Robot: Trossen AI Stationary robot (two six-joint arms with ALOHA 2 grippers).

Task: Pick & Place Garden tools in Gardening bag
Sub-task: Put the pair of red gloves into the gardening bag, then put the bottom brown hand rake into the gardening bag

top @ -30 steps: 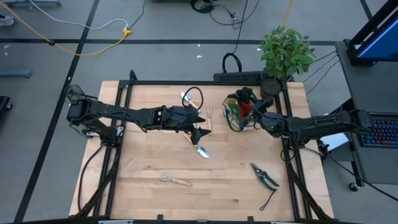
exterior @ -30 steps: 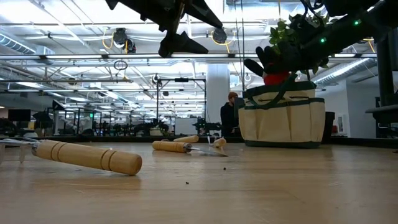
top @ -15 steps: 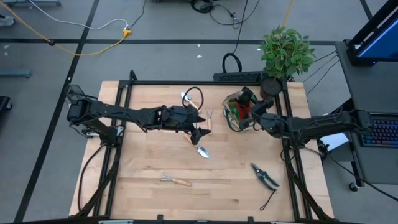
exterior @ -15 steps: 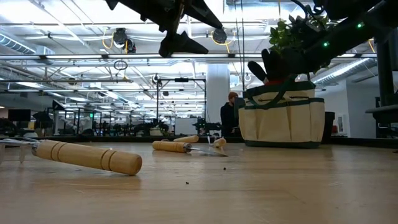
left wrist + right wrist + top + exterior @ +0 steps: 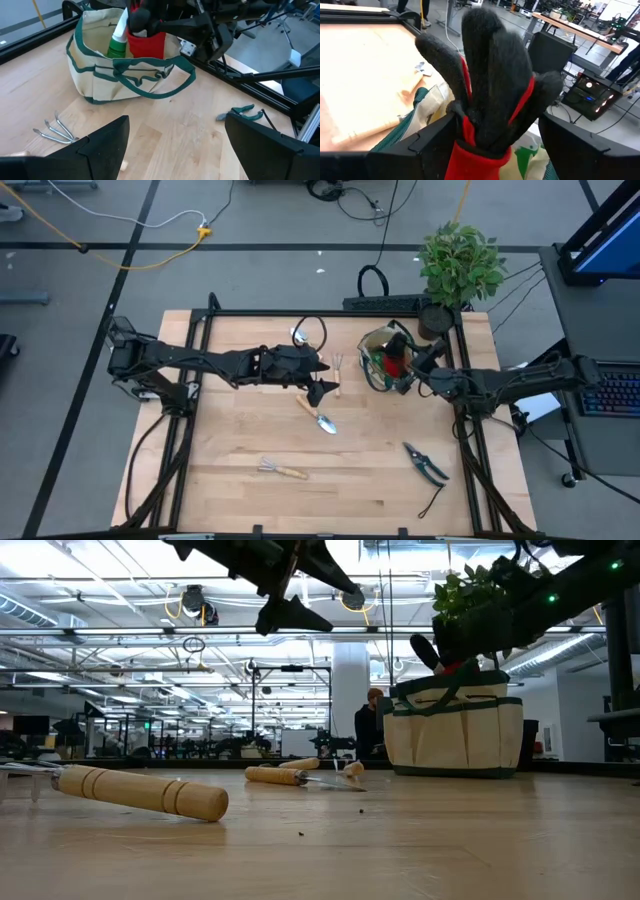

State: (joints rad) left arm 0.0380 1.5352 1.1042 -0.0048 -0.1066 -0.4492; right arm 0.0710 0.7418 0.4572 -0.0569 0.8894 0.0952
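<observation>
Wooden table [image 5: 240,470] seen from above, two dark arms reaching in from either side. Beige gardening bag [image 5: 383,362] with green trim standing at the far right of the table, beside a leafy potted plant [image 5: 460,265] just off the far corner. Red-black glove [image 5: 490,90] poking upright out of the bag's mouth, next to a green round item [image 5: 118,42] inside. Right gripper [image 5: 415,368] at the bag's right rim, fingers [image 5: 427,145] spread wide on either side of the glove, not pinching it; possibly brushing the cuff, hard to tell at this angle. Left gripper [image 5: 318,378] hovering above the table's middle, left of the bag, fingers [image 5: 105,145] spread apart and holding nothing. Trowel [image 5: 317,416] lying on the boards just beneath and nearer than the left gripper. Small fork [image 5: 337,369] lying between left gripper and bag. Wooden-handled rake [image 5: 280,470] lying near the front edge, left of centre. Pruning shears [image 5: 426,464] lying at the near right, well apart from the bag.
</observation>
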